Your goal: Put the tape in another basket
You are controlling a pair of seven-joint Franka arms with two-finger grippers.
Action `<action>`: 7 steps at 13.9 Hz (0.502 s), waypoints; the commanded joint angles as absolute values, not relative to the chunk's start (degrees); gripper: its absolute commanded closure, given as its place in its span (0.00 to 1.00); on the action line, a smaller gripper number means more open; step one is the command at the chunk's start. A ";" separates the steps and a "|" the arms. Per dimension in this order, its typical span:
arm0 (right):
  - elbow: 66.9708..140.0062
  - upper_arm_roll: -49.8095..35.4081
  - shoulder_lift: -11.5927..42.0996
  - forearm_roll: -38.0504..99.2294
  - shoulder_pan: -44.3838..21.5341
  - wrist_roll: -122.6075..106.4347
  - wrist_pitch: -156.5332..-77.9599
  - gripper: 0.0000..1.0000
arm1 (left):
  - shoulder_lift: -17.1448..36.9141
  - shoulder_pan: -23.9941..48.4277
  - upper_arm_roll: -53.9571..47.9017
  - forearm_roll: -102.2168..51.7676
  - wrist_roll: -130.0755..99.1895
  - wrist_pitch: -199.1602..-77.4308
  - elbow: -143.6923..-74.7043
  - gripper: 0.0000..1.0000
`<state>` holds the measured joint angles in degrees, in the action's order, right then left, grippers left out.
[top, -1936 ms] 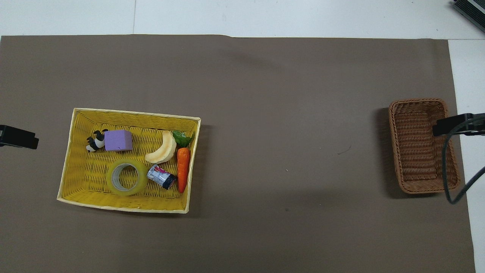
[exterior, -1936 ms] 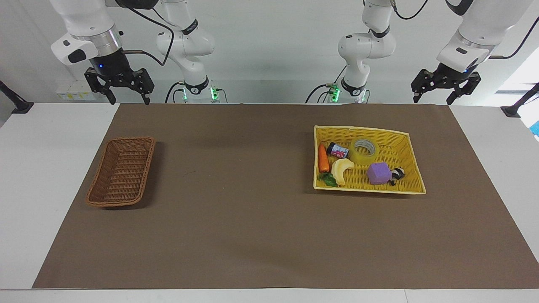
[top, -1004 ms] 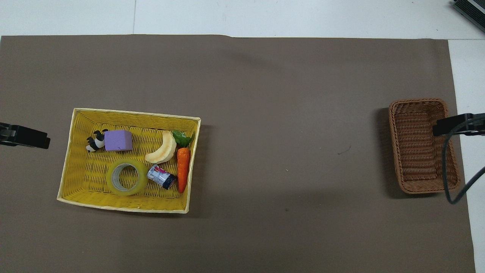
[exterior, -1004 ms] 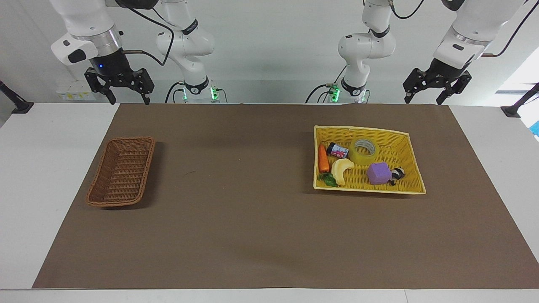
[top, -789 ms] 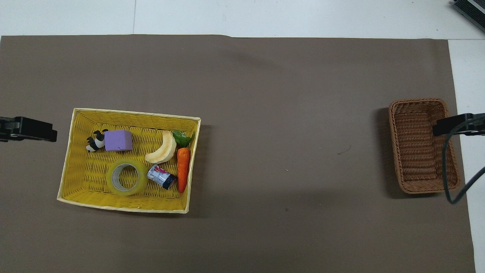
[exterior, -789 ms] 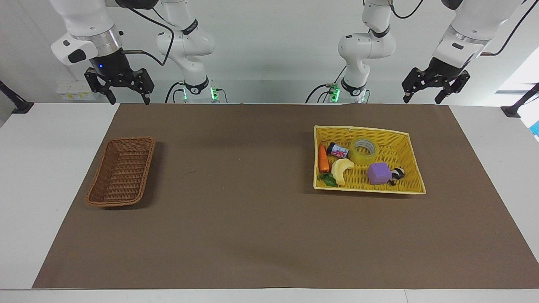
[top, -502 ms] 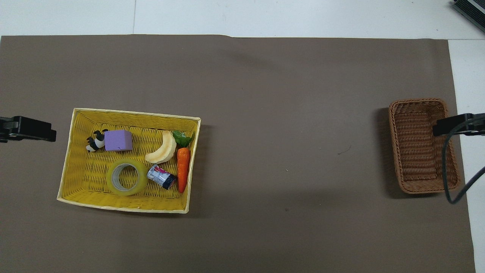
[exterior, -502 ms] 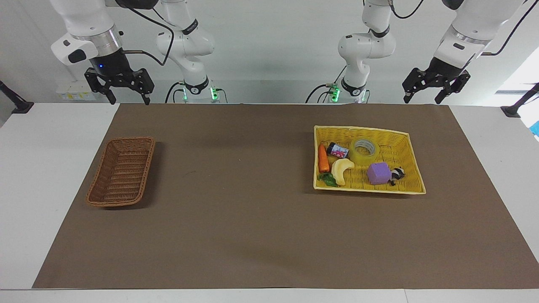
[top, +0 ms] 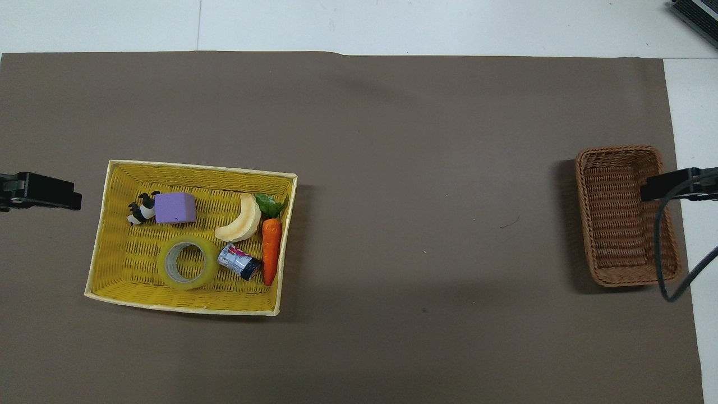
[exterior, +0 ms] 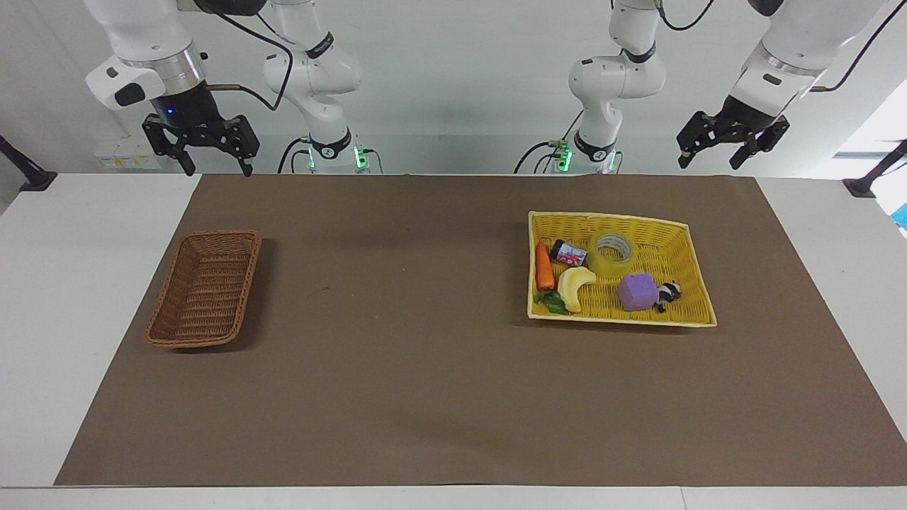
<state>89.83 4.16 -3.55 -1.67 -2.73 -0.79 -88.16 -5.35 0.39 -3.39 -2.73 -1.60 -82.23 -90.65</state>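
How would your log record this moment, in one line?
tape: in yellow basket | brown basket: empty | left gripper: open, raised | right gripper: open, waiting

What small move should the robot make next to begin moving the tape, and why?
Probably the left gripper should travel out over the tape and descend: it is open and raised at that end of the table, and the tape lies flat, untouched, in the yellow basket. The right gripper waits.
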 commanded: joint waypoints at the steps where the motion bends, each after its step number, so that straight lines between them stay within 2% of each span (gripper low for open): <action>1: 90.00 4.04 -3.96 -0.44 -2.20 -1.85 -88.24 0.00 | -10.36 -0.70 -3.08 -2.90 -2.02 -84.54 -98.32 0.00; 7: 90.00 4.04 -3.96 -0.44 -2.20 -1.85 -88.24 0.00 | -11.07 -2.29 -3.08 -2.90 -3.86 -90.34 -106.60 0.00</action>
<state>89.83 4.16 -3.55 -1.67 -2.73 -0.79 -88.16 -8.54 -1.21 -2.69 -2.71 -2.39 -86.87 -101.42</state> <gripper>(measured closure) 0.000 0.000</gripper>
